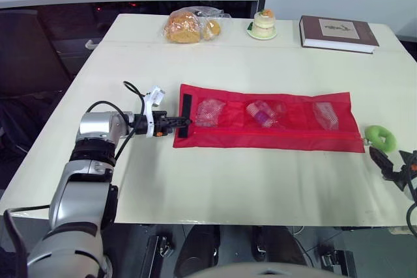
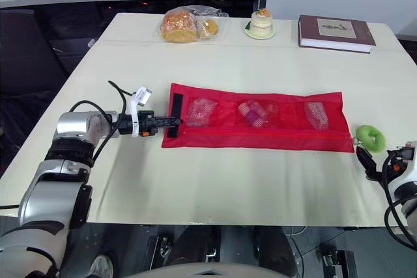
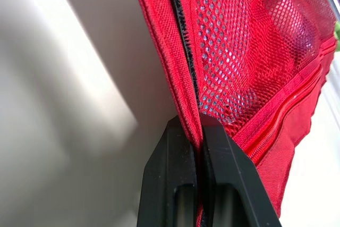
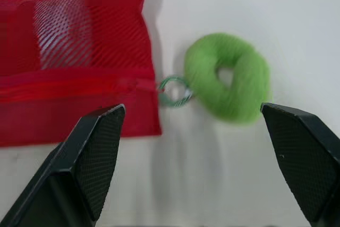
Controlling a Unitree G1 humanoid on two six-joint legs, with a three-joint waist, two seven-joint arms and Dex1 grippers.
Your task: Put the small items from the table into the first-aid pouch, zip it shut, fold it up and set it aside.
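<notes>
Because the first-aid pouch [image 1: 267, 122] is thin red fabric with mesh pockets, I am judging it light and limp: it will be sagging and bunching wherever it is not supported. It is lying flat and unfolded across the middle of the table [image 1: 215, 187], its long axis running from 9 o'clock to 3 o'clock. Small items are showing through the mesh in all three pockets [image 1: 265, 114]. The firmest places to take hold look like the hemmed ends and the zipper [image 1: 273, 133] seam along the near edge, not the mesh, which could be snagging. The green pull ring [image 1: 380, 137] is sitting just off the 3 o'clock end, so I am reading the zip as run to that end, though I cannot confirm it is fully shut.

My left gripper [image 1: 184, 122] is reaching in level from 9 o'clock, fingers pressed together on the pouch's end hem by the black strip [image 1: 186, 114]. My right gripper [image 4: 192, 109] is hovering low at 5 o'clock of the ring, fingers spread wide and touching nothing.
</notes>
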